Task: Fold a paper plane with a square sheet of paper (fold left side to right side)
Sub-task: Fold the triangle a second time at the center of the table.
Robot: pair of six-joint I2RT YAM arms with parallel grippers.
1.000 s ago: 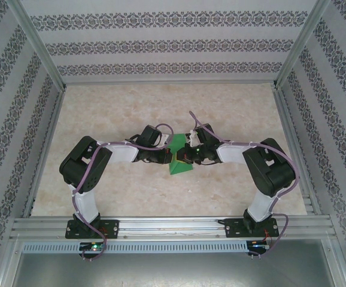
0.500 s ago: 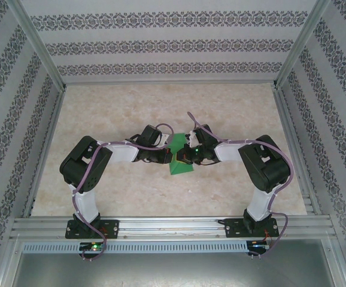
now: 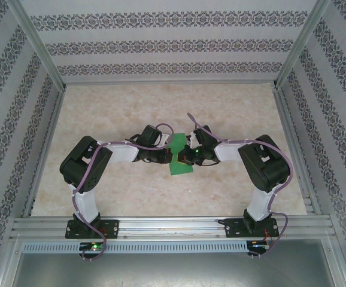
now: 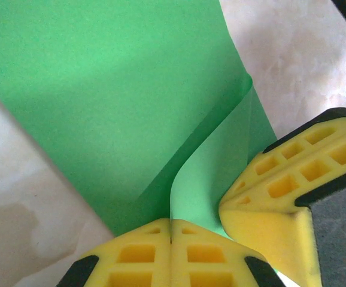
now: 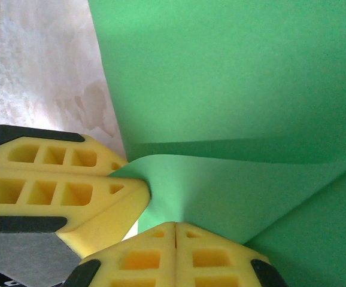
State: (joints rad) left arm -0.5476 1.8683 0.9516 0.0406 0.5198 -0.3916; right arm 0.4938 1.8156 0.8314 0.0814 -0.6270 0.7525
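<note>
While my left gripper [image 4: 170, 242] and right gripper [image 5: 175, 242] clamp the green paper [image 4: 101, 89],
it runs near-to-far between us; neither arm nearer.

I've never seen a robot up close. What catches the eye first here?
The bright green paper sheet at the middle of the pale marbled table. Two arms bend inward over it, and the yellow-padded left pincer and right pincer are pinched shut on its curled-up flap, side by side.

The bright green square sheet of paper [image 3: 181, 167] lies partly folded, one flap raised.
</note>
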